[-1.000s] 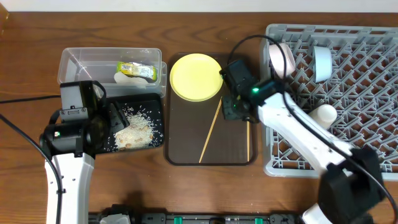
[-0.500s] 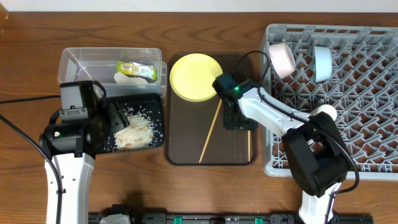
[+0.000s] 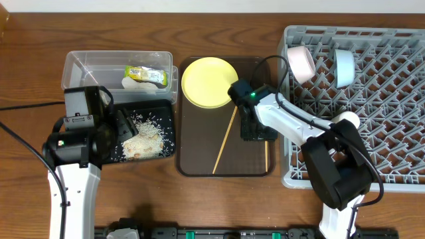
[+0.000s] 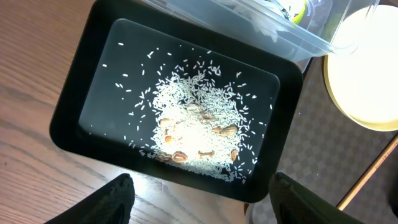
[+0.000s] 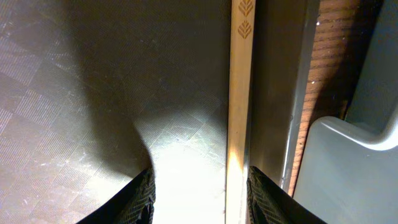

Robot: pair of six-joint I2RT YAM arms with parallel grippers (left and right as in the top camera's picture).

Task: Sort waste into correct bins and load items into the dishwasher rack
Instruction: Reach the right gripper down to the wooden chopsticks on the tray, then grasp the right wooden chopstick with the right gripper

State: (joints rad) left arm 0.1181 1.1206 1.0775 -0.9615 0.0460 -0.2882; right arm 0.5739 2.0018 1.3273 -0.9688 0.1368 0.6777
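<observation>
One wooden chopstick [image 5: 239,93] lies along the right edge of the brown serving tray [image 5: 93,74]. We see it between the spread fingers of the right pincer [image 5: 200,202], which hangs low over it, partly open and holding nothing. From overhead, the second chopstick [image 3: 224,141] lies slantwise across the middle of the tray. Its upper end is just beside the round yellow plate [image 3: 208,81] at the tray's far end.

Just to the right stands the grey dishwasher rack [image 3: 398,133]. A pale pink bowl [image 3: 301,64] and a light-blue bowl [image 3: 344,68] are propped on edge among the pegs near its far left corner, and a small pale cup [image 3: 346,121] sits further down its left side.

On the left of the table [image 3: 40,40], the clear plastic tub [image 3: 83,66] holds the yellow-green snack wrapper [image 3: 146,74] and a small white crumpled scrap [image 3: 129,83]. Just in front of it, the black tray [image 4: 74,106] holds the rice-like food scraps [image 4: 193,118], heaped at its middle with a few brownish bits among them. The left pincer [image 4: 202,193] hovers over that tray's left side, its fingers wide apart and empty.
</observation>
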